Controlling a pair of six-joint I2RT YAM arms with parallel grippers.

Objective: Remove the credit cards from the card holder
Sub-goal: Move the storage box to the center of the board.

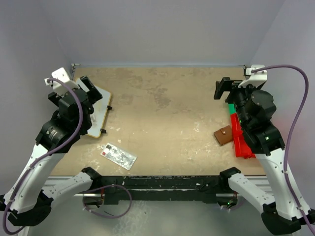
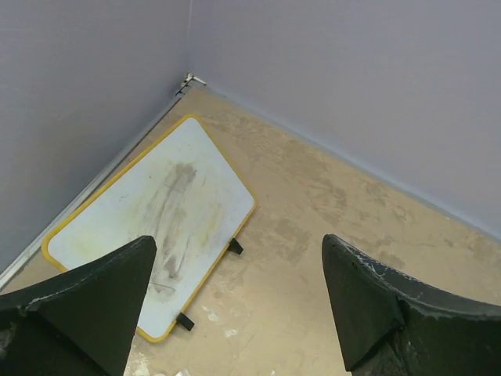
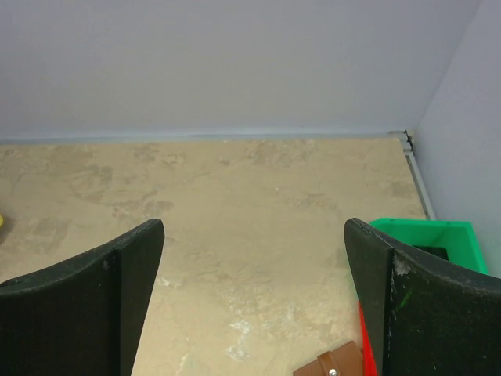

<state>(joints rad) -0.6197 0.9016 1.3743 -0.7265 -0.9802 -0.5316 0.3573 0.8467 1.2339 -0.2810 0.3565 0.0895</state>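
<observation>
1. brown leather card holder (image 1: 224, 135) lies flat on the tan table (image 1: 162, 113), over on the right side and right up against the left wall of the red bin (image 1: 238, 140). only its top corner with the snap shows in the right wrist view (image 3: 332, 365). the credit cards themselves don't show in any view.
2. the green bin (image 3: 435, 235) sits behind the red one, close to the right wall and the back right corner.
3. right gripper (image 1: 220, 89) hangs above the table behind the holder, touching nothing, fingers wide apart (image 3: 254, 231).
4. left gripper (image 1: 90, 87) is up over the far left, fingers also spread with nothing between them (image 2: 239, 254).
5. under it there's a white board with a yellow rim (image 2: 149, 227), running along the left wall toward the back left corner, with two small black clips on its inner edge.
6. a clear speckled packet (image 1: 118, 156) lies tilted near the front edge, left of centre.
7. the middle of the table, from the board across to the holder, is bare worn surface.
</observation>
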